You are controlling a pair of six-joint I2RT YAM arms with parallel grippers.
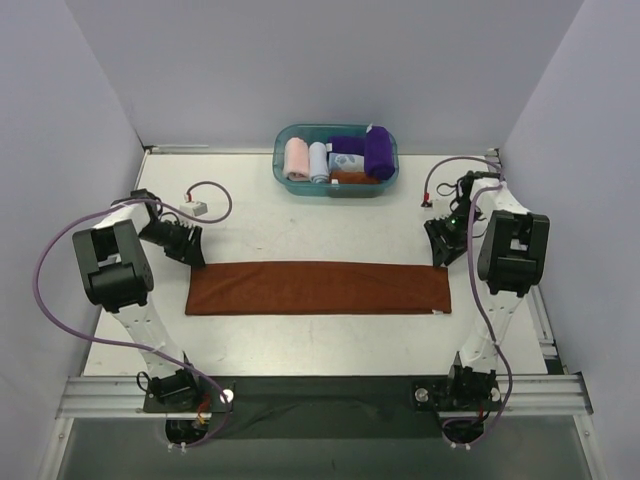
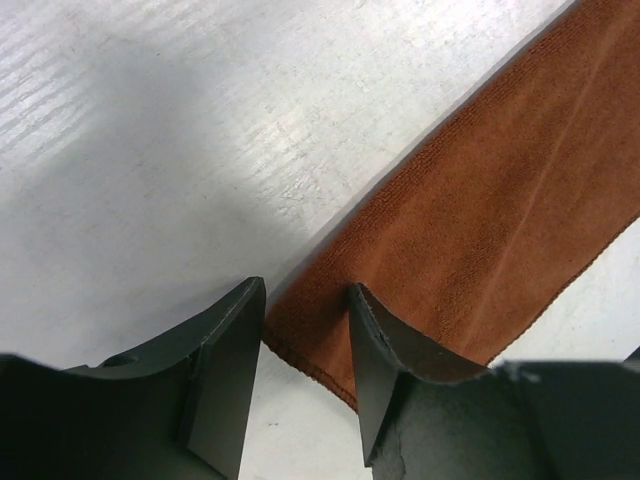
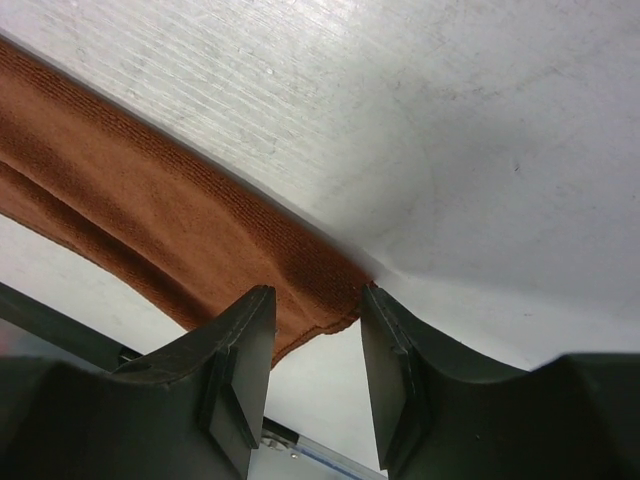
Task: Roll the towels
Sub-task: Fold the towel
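The rust-brown towel (image 1: 318, 288) lies flat on the table as one long narrow strip. My left gripper (image 1: 186, 247) hangs over its far left corner, jaws open. In the left wrist view that gripper (image 2: 305, 312) straddles the corner of the towel (image 2: 480, 200), which rests on the table. My right gripper (image 1: 441, 250) stands at the far right corner, also open. In the right wrist view this gripper (image 3: 315, 310) has the towel's (image 3: 150, 210) end between its fingers, with gaps showing. The purple towel (image 1: 378, 152) sits rolled in the basket.
A teal basket (image 1: 336, 190) at the back centre also holds a pink roll (image 1: 297, 158), a pale blue roll (image 1: 318, 160) and other small cloths. A small white block (image 1: 200, 208) on a cable lies behind the left gripper. Grey walls enclose the table.
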